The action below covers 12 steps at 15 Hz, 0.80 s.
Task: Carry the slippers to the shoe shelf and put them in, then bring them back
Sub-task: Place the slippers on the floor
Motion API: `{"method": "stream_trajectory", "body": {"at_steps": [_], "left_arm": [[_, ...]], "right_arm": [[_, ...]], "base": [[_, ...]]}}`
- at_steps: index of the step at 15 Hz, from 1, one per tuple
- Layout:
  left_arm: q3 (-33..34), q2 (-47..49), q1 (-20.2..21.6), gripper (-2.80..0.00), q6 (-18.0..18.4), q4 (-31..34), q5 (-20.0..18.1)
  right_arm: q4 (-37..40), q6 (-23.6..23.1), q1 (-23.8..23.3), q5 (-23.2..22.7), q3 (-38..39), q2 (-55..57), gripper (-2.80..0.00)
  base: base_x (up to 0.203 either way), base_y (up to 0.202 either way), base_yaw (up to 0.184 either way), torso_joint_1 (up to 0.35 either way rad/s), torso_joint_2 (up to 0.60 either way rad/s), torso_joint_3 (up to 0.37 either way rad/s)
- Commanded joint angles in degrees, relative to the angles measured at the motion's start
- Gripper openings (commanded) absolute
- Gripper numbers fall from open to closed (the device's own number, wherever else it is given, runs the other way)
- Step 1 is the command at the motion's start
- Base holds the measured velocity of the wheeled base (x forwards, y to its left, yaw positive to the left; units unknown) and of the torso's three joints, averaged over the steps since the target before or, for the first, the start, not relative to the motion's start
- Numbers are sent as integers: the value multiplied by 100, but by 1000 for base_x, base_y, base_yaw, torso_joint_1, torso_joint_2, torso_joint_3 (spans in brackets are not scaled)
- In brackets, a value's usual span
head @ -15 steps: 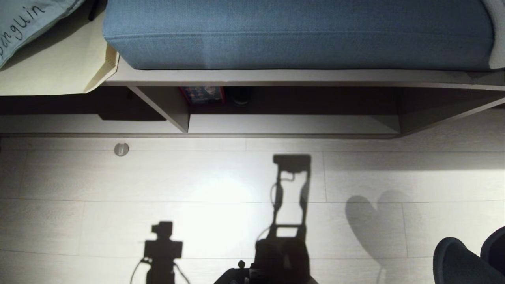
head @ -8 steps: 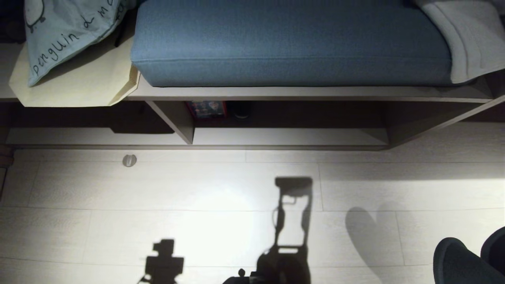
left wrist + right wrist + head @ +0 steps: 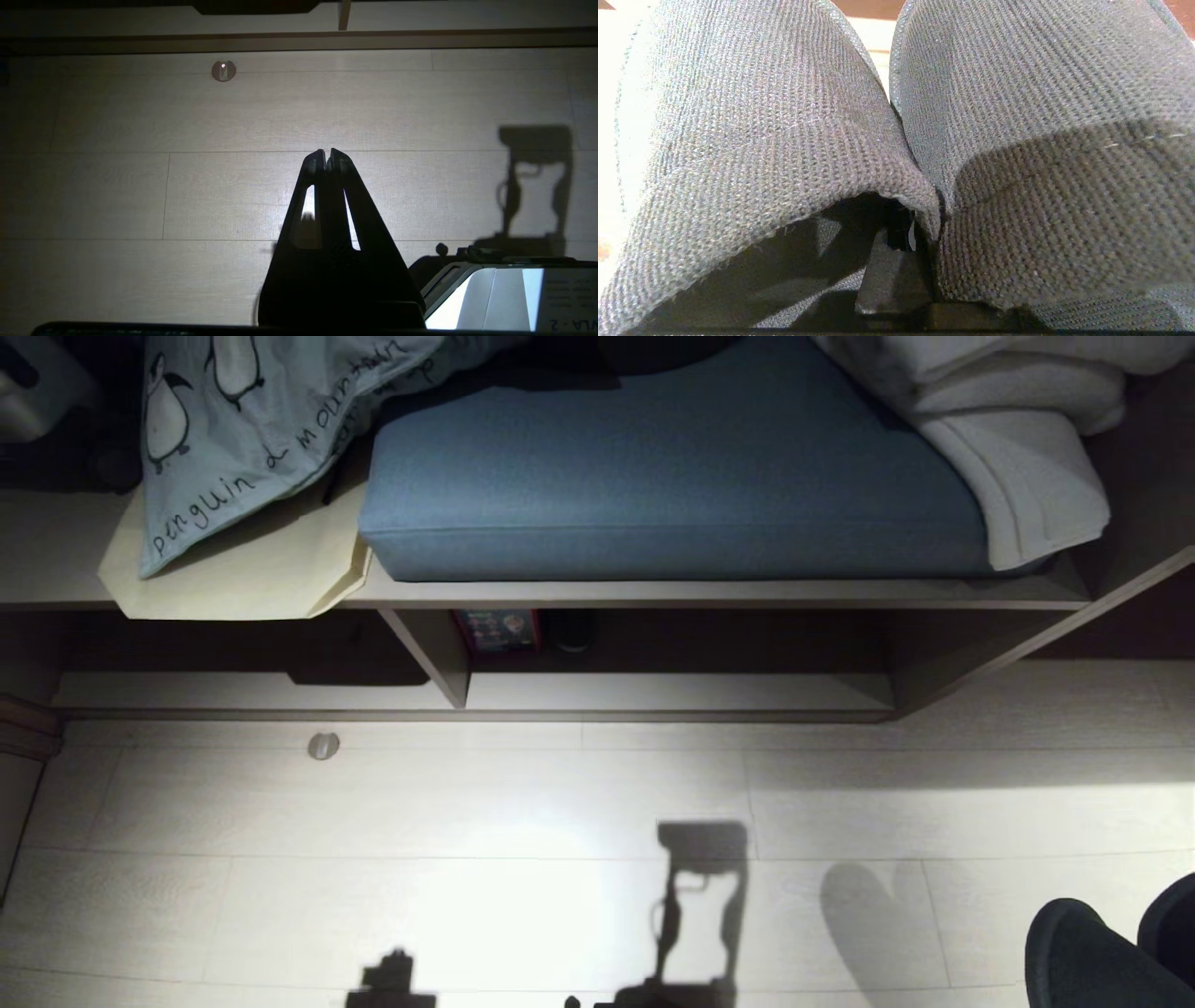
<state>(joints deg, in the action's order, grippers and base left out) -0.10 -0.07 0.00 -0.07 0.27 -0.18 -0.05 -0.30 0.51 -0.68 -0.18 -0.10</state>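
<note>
Slippers (image 3: 896, 140): a pair, dark blue-grey knit uppers, filling almost the whole right wrist view side by side, inner edges pressed together at frame centre. In the head view their rounded toes show at the lower right corner (image 3: 1102, 952), above the pale floor (image 3: 467, 821).

Right gripper (image 3: 920, 233): visible only as dark parts at lower centre of its wrist view, jaws closed tight on the touching inner edges of the two slippers.

Left gripper (image 3: 327, 156): centre of the left wrist view, pointing over bare floorboards, jaws together with tips meeting, nothing between them.

Shoe shelf (image 3: 672, 691): a low open-fronted compartment across the middle of the head view, pale base board along the front, one vertical divider (image 3: 434, 653) left of centre. At its back, just right of the divider, a red box (image 3: 495, 630) and a dark item beside it, too dim to identify.

Blue cushion (image 3: 672, 495): on the bench top above the shelf, upper centre.

Printed fabric with penguins (image 3: 243, 429): upper left, lying over a cream sheet (image 3: 243, 569).

White folded textile (image 3: 1018, 457): upper right, overlapping the cushion's end.

Small round metal disc (image 3: 323, 746): on the floor, left of centre, near the shelf front; also upper left in the left wrist view (image 3: 223, 70).
</note>
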Motion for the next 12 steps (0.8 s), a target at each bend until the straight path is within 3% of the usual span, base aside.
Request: {"method": "stream_trajectory", "body": {"at_steps": [1, 12], "left_arm": [[1, 7, 0, -280, -1, 0, 1], [1, 7, 0, -280, 2, 0, 1]], "right_arm": [[-4, -5, 2, -2, 1, 10, -280], [-4, -5, 2, -2, 1, 10, -280]], "base": [[0, 0, 0, 2, 2, 207], [0, 0, 0, 3, 0, 203]]}}
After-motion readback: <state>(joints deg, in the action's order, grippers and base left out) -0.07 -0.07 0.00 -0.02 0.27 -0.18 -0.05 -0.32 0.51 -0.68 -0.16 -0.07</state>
